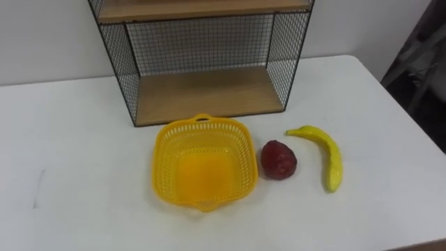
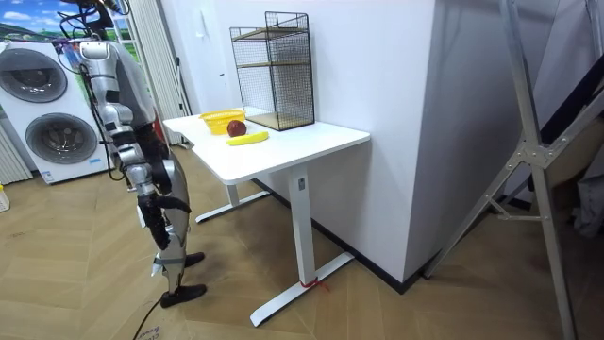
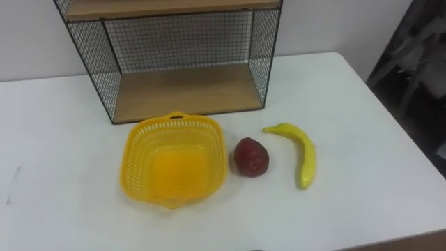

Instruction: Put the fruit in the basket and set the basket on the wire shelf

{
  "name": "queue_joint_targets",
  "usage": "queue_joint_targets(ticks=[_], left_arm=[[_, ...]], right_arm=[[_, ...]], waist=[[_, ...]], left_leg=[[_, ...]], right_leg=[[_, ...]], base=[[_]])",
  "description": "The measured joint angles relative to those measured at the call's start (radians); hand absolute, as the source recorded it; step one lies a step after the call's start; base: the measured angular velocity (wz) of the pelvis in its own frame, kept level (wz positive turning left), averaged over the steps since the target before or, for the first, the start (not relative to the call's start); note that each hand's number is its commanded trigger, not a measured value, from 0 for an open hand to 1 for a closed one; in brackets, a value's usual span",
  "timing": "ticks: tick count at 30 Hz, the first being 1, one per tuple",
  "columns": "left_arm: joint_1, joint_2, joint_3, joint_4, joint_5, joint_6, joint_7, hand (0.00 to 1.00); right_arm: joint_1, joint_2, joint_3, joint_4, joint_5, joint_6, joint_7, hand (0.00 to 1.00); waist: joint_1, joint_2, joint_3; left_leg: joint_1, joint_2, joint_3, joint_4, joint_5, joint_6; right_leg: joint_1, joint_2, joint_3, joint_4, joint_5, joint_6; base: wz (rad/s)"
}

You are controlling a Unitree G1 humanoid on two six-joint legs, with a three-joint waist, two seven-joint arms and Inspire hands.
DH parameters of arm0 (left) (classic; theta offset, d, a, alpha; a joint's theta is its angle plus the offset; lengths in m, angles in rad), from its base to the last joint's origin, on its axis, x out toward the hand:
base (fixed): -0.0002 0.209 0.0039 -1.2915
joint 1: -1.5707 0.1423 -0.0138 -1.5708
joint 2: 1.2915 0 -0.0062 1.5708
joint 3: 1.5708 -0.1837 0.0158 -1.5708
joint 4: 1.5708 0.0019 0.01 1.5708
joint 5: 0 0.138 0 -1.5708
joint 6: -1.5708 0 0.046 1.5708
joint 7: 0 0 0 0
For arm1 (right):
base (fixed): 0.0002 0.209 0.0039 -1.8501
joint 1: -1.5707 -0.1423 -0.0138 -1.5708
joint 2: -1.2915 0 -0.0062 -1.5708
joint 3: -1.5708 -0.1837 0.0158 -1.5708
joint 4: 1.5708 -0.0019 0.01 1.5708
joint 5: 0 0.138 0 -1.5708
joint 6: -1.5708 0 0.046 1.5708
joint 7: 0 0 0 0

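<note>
The right hand (image 2: pixel 149 200) hangs low beside the white worktop (image 1: pixel 70 139); its fingers are fully open. Well ahead of it, a dark red fruit (image 1: pixel 279 160) lies between the yellow plastic basket (image 1: pixel 164 164) and a yellow banana (image 1: pixel 327 153), before the black wire shelf (image 1: pixel 202 42).

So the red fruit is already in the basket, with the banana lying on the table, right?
No. The left eye view shows the red fruit on the table, just right of the basket, which is empty. The banana does lie on the table.
</note>
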State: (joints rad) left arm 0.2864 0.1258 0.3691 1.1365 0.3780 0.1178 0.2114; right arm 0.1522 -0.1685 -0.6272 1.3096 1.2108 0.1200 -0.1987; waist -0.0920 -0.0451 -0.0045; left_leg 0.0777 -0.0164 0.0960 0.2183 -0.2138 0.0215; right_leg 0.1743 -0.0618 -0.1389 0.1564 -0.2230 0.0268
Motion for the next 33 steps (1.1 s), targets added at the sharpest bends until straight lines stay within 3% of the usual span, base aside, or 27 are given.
queue_joint_targets(ticks=[3,7,11,14,17,21,24,26,30,33], left_arm=[[0.0,0.002,-0.002,-0.002,-0.038,-0.001,0.003,0.0],[0.0,0.003,-0.003,-0.024,-0.038,-0.005,0.006,0.0],[0.0,0.011,-0.012,-0.044,-0.041,-0.037,0.022,0.0],[0.001,0.026,-0.068,-0.045,-0.039,-0.041,0.028,0.0],[0.0,0.027,-0.098,-0.057,-0.033,-0.06,0.034,0.0],[-0.005,0.026,-0.145,-0.063,-0.034,-0.082,0.045,0.0],[-0.014,0.031,-0.198,-0.063,-0.035,-0.1,0.046,0.0],[-0.015,0.033,-0.235,-0.059,-0.042,-0.111,0.044,0.0],[-0.008,0.035,-0.234,-0.057,-0.041,-0.121,0.024,0.0],[0.002,0.038,-0.234,-0.057,-0.036,-0.121,0.005,0.0]], right_arm=[[0.0,-0.004,-0.056,-0.081,0.001,-0.022,-0.076,0.0],[0.001,-0.005,-0.114,-0.351,-0.062,-0.073,-0.258,0.0],[-0.01,-0.008,-0.106,-0.669,-0.401,-0.128,-0.491,0.0],[-0.015,-0.017,-0.061,-0.897,-0.667,-0.157,-0.645,0.0],[-0.012,-0.034,-0.027,-1.08,-0.865,-0.2,-0.733,0.0],[-0.01,-0.042,0.04,-1.21,-1.062,-0.241,-0.761,0.0],[-0.012,-0.061,0.158,-1.272,-1.133,-0.26,-0.742,0.0],[-0.011,-0.069,0.24,-1.288,-1.136,-0.262,-0.685,0.0],[-0.011,-0.073,0.306,-1.324,-1.135,-0.262,-0.561,0.0],[-0.012,-0.102,0.356,-1.36,-1.135,-0.262,-0.457,0.0]], waist=[[-0.024,-0.002,-0.0004],[-0.04,0.0,-0.0007],[-0.04,-0.002,-0.0013],[-0.034,-0.005,-0.0004],[-0.022,-0.004,0.0027],[0.016,-0.006,0.0047],[0.034,-0.002,0.0073],[0.05,-0.004,0.0097],[0.074,-0.001,0.0091],[0.079,-0.002,0.009]], left_leg=[[-0.003,0.0,-0.002,0.002,-0.001,0.0],[-0.006,0.001,0.008,0.003,-0.001,0.0],[-0.024,0.002,0.009,0.003,0.001,0.002],[-0.038,0.003,0.014,0.011,0.004,0.003],[-0.049,0.003,0.012,0.013,0.004,0.003],[-0.046,0.005,0.024,0.004,0.004,0.003],[-0.046,0.006,0.026,0.002,0.003,0.003],[-0.035,0.006,0.028,-0.012,0.004,0.002],[-0.031,0.006,0.03,-0.019,0.004,0.002],[-0.033,0.005,0.029,-0.021,0.004,0.002]], right_leg=[[-0.001,0.0,0.0,-0.001,0.0,0.0],[-0.017,0.001,0.011,0.016,-0.002,0.001],[-0.041,0.002,0.023,0.025,-0.003,0.001],[-0.066,0.002,0.028,0.034,-0.002,0.0],[-0.071,0.003,0.025,0.032,0.001,-0.001],[-0.075,0.004,0.036,0.032,0.002,-0.001],[-0.08,0.005,0.037,0.032,0.003,-0.001],[-0.075,0.005,0.04,0.031,0.004,-0.001],[-0.072,0.005,0.042,0.029,0.004,-0.001],[-0.071,0.005,0.042,0.029,0.004,-0.001]], base=[[0.0],[-0.08],[-0.04],[-0.05],[0.02],[-0.07],[-0.02],[-0.04],[-0.02],[0.0]])
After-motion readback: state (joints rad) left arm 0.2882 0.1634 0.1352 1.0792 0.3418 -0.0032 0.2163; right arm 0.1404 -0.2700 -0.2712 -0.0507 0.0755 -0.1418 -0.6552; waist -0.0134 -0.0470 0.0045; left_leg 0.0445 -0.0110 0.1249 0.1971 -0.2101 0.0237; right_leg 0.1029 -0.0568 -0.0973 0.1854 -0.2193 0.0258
